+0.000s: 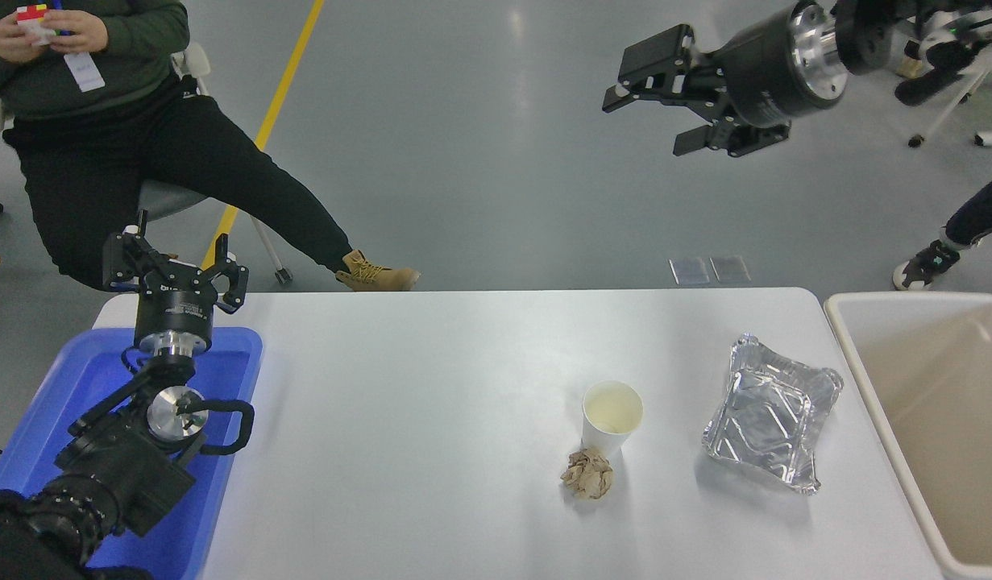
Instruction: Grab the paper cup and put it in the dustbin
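Note:
The paper cup [612,416] stands upright on the white table [431,419], right of the middle, showing its cream inside. The dustbin [931,419], a big beige tub, stands off the table's right edge. My right gripper [650,103] is high above the far side of the table, at the picture's top right, pointing left, open and empty, well away from the cup. My left gripper [173,270] is parked at the lower left over the blue tray, open and empty.
A crumpled brown paper ball [587,474] lies just in front of the cup, touching its base. A crinkled silver foil tray [772,412] lies between cup and dustbin. A bright blue tray [76,387] sits at the left. A person [125,121] sits at the far left.

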Controlling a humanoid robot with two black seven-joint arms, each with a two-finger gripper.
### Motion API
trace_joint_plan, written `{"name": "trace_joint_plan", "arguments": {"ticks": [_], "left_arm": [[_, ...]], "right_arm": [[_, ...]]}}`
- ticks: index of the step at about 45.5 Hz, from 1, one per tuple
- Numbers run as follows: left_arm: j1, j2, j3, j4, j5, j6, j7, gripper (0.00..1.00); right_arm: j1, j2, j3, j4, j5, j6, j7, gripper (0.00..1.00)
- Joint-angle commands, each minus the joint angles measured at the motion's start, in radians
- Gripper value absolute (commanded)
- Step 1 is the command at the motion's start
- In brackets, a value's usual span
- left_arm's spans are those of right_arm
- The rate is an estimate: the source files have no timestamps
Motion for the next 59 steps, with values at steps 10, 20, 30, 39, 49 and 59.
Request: {"name": "trace_joint_plan", "arguments": {"ticks": [10,20,30,39,49,59], "left_arm": [[0.000,0.001,0.002,0.000,0.000,0.000,0.000,0.99],[0.000,-0.001,0.002,0.000,0.000,0.000,0.000,0.99],[0.000,0.001,0.002,0.000,0.000,0.000,0.000,0.99],[0.001,-0.001,0.002,0.000,0.000,0.000,0.000,0.99],[0.000,0.001,0.002,0.000,0.000,0.000,0.000,0.99],[0.000,0.001,0.002,0.000,0.000,0.000,0.000,0.99]], "right_arm": [[0.050,0.277,-0.240,0.044,-0.254,0.091,-0.034,1.00],[0.087,0.306,-0.268,0.053,-0.182,0.127,-0.043,1.00],[0.114,0.301,-0.280,0.080,-0.043,0.186,-0.043,1.00],[0.154,0.254,-0.289,0.078,0.001,0.197,-0.042,1.00],[0.150,0.229,-0.252,0.038,-0.015,0.197,-0.043,1.00],[0.098,0.238,-0.232,0.044,-0.027,0.156,-0.043,1.00]]}}
